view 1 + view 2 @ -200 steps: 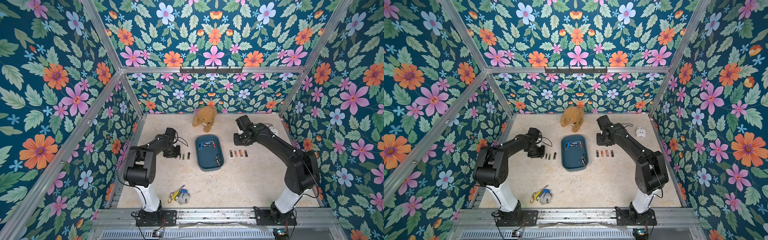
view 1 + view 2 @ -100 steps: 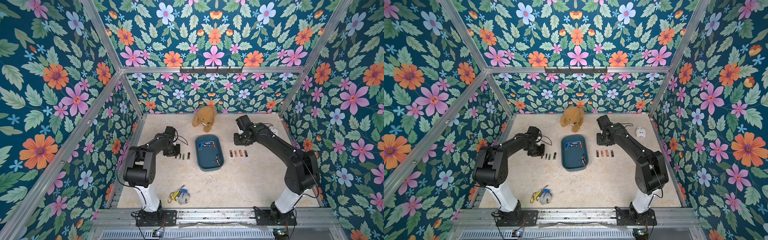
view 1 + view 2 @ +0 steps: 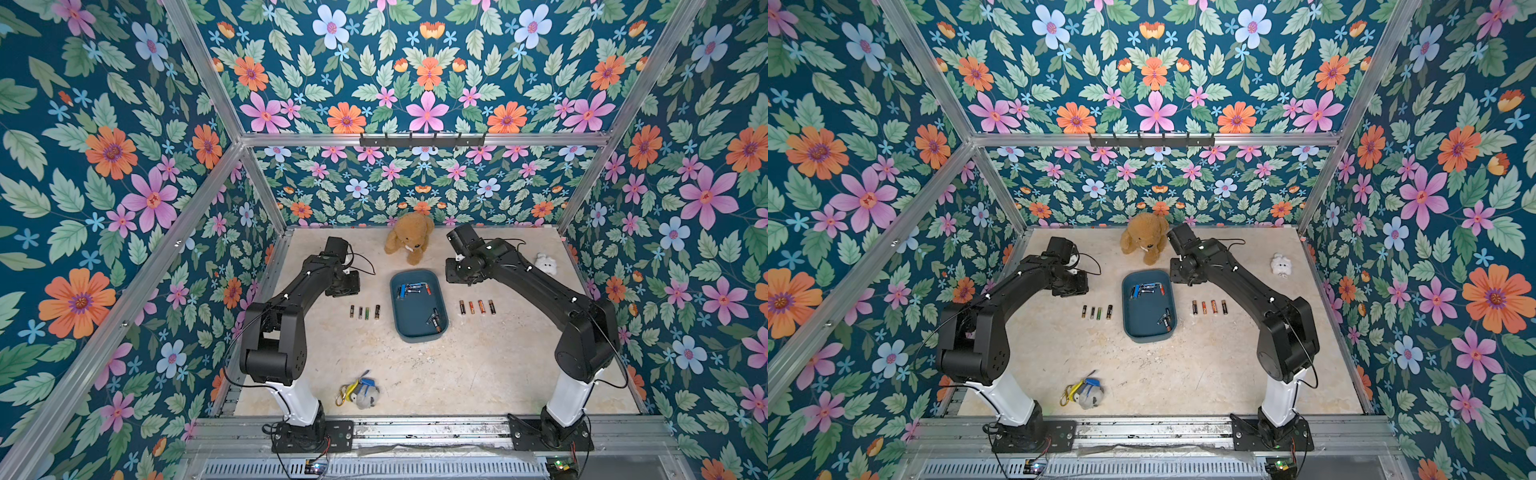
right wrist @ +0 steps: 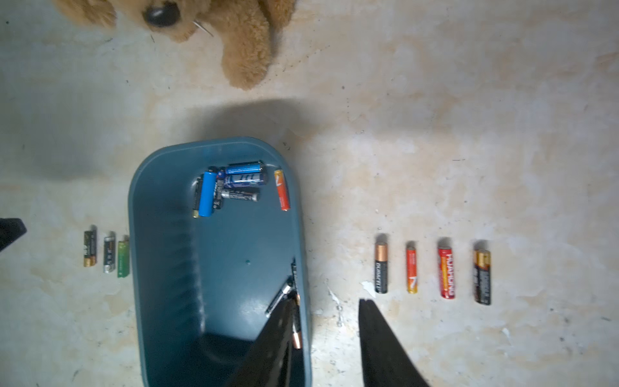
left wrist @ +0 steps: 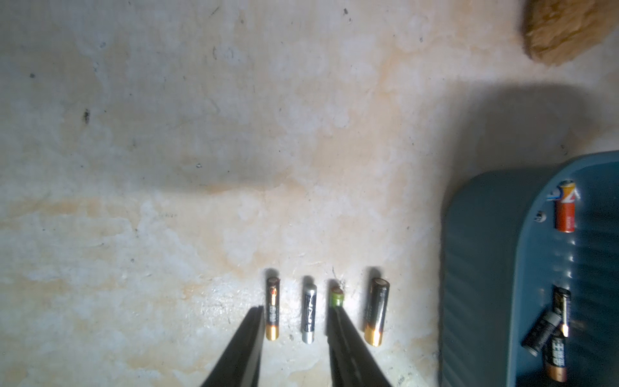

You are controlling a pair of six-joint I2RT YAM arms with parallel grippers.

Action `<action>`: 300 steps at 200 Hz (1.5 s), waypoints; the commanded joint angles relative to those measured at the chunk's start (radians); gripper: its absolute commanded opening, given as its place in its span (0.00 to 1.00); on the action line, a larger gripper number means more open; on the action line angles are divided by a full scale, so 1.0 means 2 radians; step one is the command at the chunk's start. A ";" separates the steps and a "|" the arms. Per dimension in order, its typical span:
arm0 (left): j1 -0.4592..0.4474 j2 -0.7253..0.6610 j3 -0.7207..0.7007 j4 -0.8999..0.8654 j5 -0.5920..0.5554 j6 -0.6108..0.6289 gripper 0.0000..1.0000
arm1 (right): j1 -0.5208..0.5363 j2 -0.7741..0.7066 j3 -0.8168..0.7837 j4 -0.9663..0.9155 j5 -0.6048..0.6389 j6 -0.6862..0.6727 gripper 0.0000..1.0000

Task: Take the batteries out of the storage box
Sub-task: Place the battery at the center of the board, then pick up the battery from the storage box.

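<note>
The teal storage box (image 3: 415,322) sits mid-table with batteries in two clusters, one at its far end (image 3: 411,289) and one by its right wall (image 3: 434,320). Rows of batteries lie on the table to its left (image 3: 363,311) and right (image 3: 477,307). My left gripper (image 5: 294,310) is open just over the left row. A black-gold cell (image 5: 273,311) and a silver cell (image 5: 308,313) lie between its fingers, and a green cell (image 5: 336,298) is half hidden by one finger. My right gripper (image 4: 326,303) hovers open and empty above the box's right wall (image 4: 303,268).
A brown teddy bear (image 3: 409,243) sits behind the box. A small white plush (image 3: 545,263) lies at the back right. A keychain bundle with a yellow carabiner (image 3: 359,392) lies near the front edge. Floral walls close in the table on three sides.
The left gripper's jaws have spread apart, and it has drawn slightly back from the left row. The right arm has moved left towards the box.
</note>
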 commanded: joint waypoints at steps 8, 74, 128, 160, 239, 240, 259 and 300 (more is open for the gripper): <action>0.000 -0.008 -0.006 -0.013 0.001 -0.006 0.39 | 0.026 0.017 0.001 -0.004 0.008 0.094 0.38; -0.001 -0.011 -0.023 -0.002 0.012 -0.012 0.40 | 0.073 0.033 -0.059 0.049 -0.007 0.158 0.38; -0.004 -0.002 -0.018 0.004 0.016 -0.017 0.40 | 0.093 0.060 -0.060 0.064 -0.024 0.166 0.38; -0.005 -0.001 -0.021 0.005 0.015 -0.016 0.40 | 0.102 0.089 -0.055 0.061 -0.027 0.178 0.38; -0.006 0.007 -0.027 0.009 0.018 -0.012 0.40 | 0.105 0.120 -0.033 0.038 0.007 0.192 0.41; -0.006 0.007 -0.027 0.009 0.018 -0.012 0.40 | 0.106 0.120 -0.033 0.038 0.008 0.192 0.41; -0.006 0.010 -0.023 0.008 0.019 -0.010 0.40 | 0.106 0.124 -0.030 0.032 0.012 0.194 0.42; -0.007 0.013 -0.023 0.010 0.022 -0.011 0.40 | 0.106 0.129 -0.029 0.026 0.008 0.195 0.43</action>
